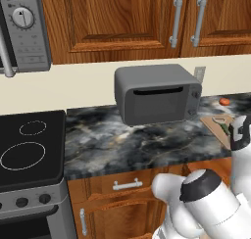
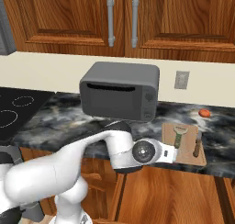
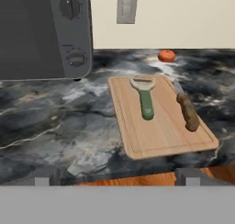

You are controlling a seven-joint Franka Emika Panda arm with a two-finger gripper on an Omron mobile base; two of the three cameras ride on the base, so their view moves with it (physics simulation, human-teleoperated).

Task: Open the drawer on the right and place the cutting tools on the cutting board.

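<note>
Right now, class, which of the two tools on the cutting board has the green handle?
The peeler, lying on the cutting board nearer the toaster oven; the knife beside it has a brown handle.

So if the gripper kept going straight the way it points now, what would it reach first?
Probably the cutting board, which lies dead ahead of the gripper with the green-handled peeler and brown-handled knife on it; depth is hard to judge.

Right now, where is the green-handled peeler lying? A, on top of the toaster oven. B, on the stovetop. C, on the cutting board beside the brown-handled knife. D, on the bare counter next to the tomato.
C: the peeler lies flat on the cutting board, with the knife to its right in the hand view, apart from it.
</note>
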